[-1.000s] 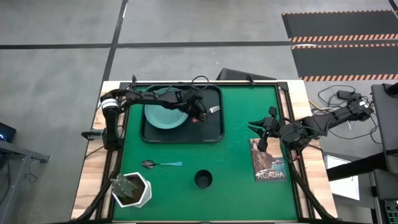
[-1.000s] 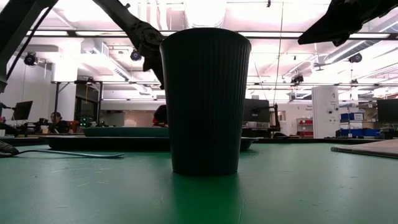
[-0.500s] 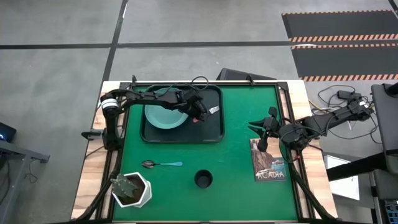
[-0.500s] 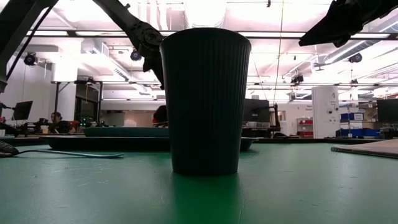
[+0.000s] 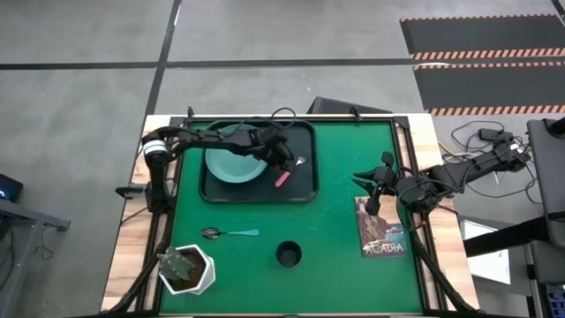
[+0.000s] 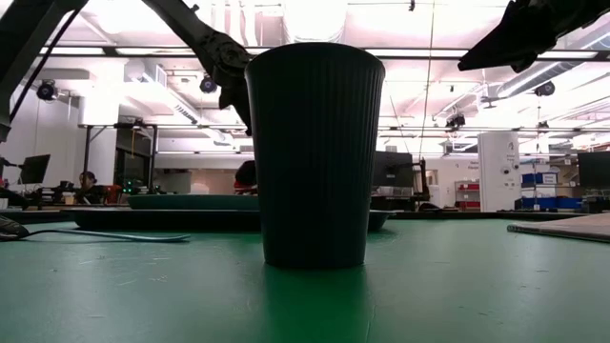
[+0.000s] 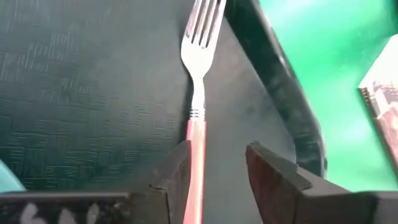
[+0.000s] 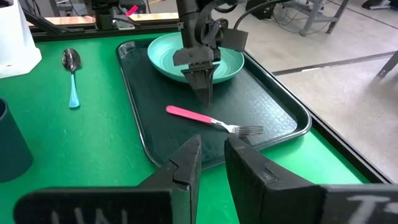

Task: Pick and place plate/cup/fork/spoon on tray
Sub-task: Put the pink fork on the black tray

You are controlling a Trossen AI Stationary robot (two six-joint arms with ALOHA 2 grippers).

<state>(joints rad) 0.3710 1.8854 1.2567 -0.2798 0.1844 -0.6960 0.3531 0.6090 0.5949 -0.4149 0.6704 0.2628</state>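
The fork [image 5: 290, 170] lies flat on the black tray [image 5: 303, 191], right of the teal plate [image 5: 234, 164], which also sits on the tray. My left gripper [image 5: 280, 157] hangs open just above the fork's pink handle [image 7: 196, 140], fingers pointing down; in the right wrist view [image 8: 204, 93] its tips stand clear over the fork [image 8: 208, 121]. The dark cup [image 5: 289, 254] stands on the green mat near the front edge. The blue-handled spoon [image 5: 229, 233] lies left of it. My right gripper [image 5: 374, 182] waits open at the table's right.
A white plant pot [image 5: 187, 269] stands at the front left corner. A book [image 5: 381, 228] lies on the mat at the right, under my right arm. In the low view the cup [image 6: 315, 152] blocks the middle of the tray behind it.
The fork was up at my left gripper with only its tines showing. It now lies flat on the tray floor with its pink handle in view, pointing toward the table's near edge. My left gripper has stayed over it.
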